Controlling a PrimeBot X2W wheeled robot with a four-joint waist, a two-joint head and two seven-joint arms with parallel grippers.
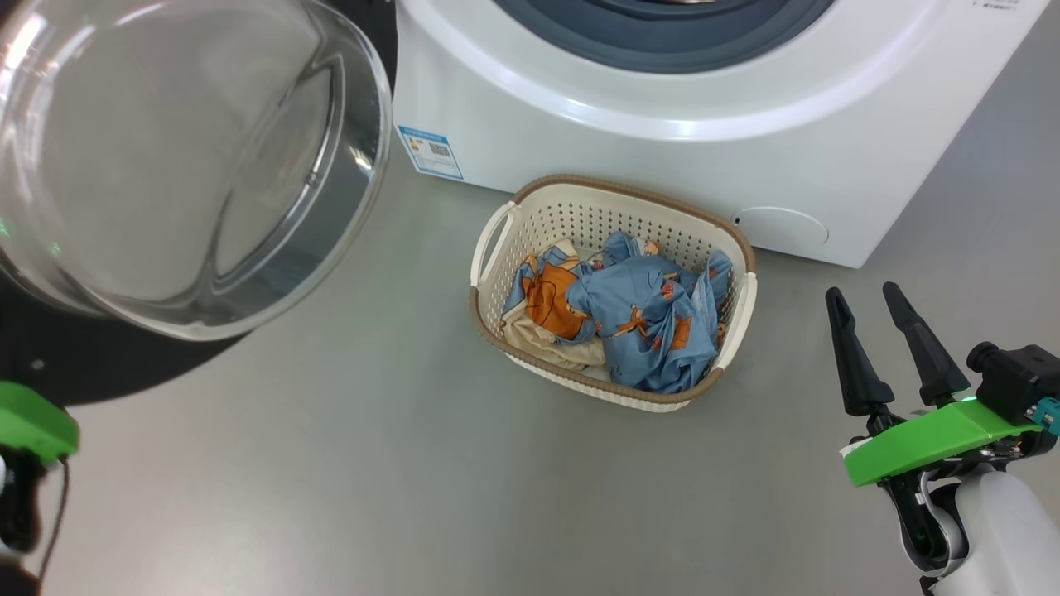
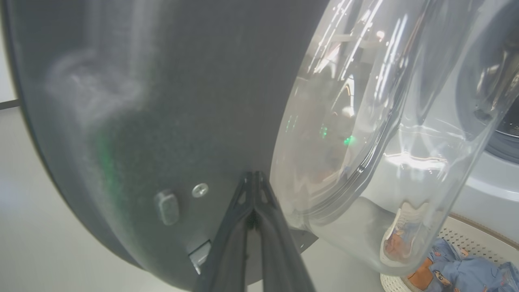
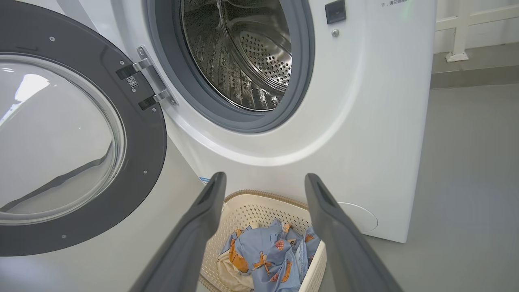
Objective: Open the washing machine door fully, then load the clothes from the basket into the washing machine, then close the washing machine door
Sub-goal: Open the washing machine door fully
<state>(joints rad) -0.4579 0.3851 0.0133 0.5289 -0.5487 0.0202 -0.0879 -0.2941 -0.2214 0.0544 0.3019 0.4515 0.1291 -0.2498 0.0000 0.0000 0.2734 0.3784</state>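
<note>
The washing machine door [image 1: 190, 165], black-rimmed with a bulging glass bowl, stands swung open at the upper left, hinged to the white washing machine [image 1: 662, 149]. The steel drum [image 3: 243, 52] is open to view. In front of the machine the cream basket [image 1: 580, 219] holds the clothes [image 1: 638, 314], blue bear-print fabric over a cream piece. My left gripper [image 2: 253, 175] is shut, its tips against the door's dark rim [image 2: 162, 101] beside the glass. My right gripper [image 1: 863, 291] hangs open and empty to the right of the basket, above the floor.
Grey floor [image 1: 373, 463] spreads around the basket and to the machine's right. A blue label [image 1: 431, 153] marks the machine's lower corner. My left arm's green wrist mount [image 1: 33, 426] sits under the door. A white rail [image 3: 462, 28] stands at the far right.
</note>
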